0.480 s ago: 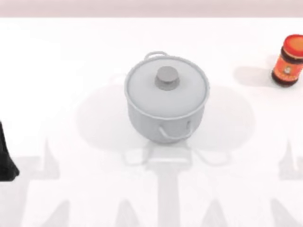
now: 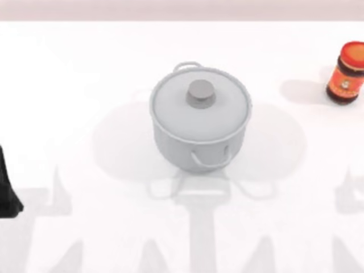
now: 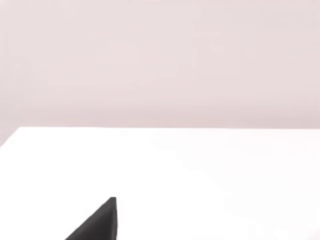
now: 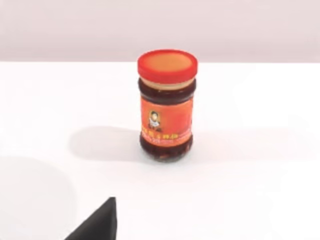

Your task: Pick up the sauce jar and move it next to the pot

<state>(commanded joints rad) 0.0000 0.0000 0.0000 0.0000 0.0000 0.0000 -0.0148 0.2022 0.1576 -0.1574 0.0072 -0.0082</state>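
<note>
Table (image 2: 85,85) carrying both things. Pot (image 2: 200,116) sitting at table centre, lid on, knob up, loop handles pointing to far and near edges. Sauce jar (image 2: 346,73) standing upright at far right edge, long axis vertical, lid up, well apart from pot.

We are seeing sauce jar (image 4: 166,105) ahead of our right end effector, label facing wrist camera, not touching; finger state we cannot tell. Left arm (image 2: 8,187) parking at left edge; its end effector state likewise unclear.

Overhead camera and right wrist camera share the sauce jar (image 2: 346,73).
</note>
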